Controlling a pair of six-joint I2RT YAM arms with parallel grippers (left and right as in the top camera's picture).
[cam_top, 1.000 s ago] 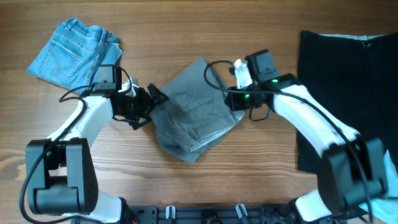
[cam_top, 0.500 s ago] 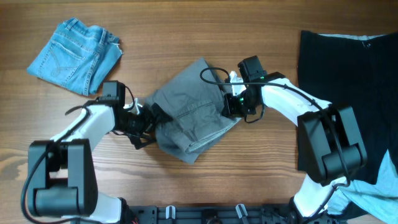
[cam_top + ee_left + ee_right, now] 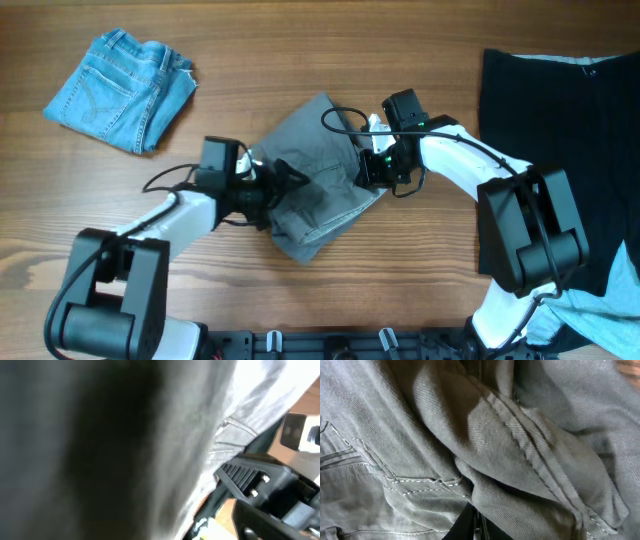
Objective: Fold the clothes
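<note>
The clothes, a pair of grey shorts (image 3: pixel 318 150), lie crumpled and partly folded in the middle of the table. My left gripper (image 3: pixel 288 180) is pushed into their left edge with its jaws apart, one dark finger (image 3: pixel 292 171) lying over the cloth. In the left wrist view blurred grey cloth (image 3: pixel 150 435) fills most of the frame, with one ridged finger (image 3: pixel 247 476) showing at the right. My right gripper (image 3: pixel 372 170) sits at the shorts' right edge, shut on a fold. In the right wrist view its closed fingers (image 3: pixel 477 527) are nearly buried under stitched grey fabric (image 3: pixel 485 435).
Smaller blue denim shorts (image 3: pixel 122 88) lie at the back left. A large black garment (image 3: pixel 560 150) covers the table's right side, with a pale blue cloth (image 3: pixel 610 310) at the front right corner. Bare wood lies between them.
My left gripper has moved right and pushed into the shorts' left edge. My right gripper came down-left onto the right edge and shut, then stayed still.
</note>
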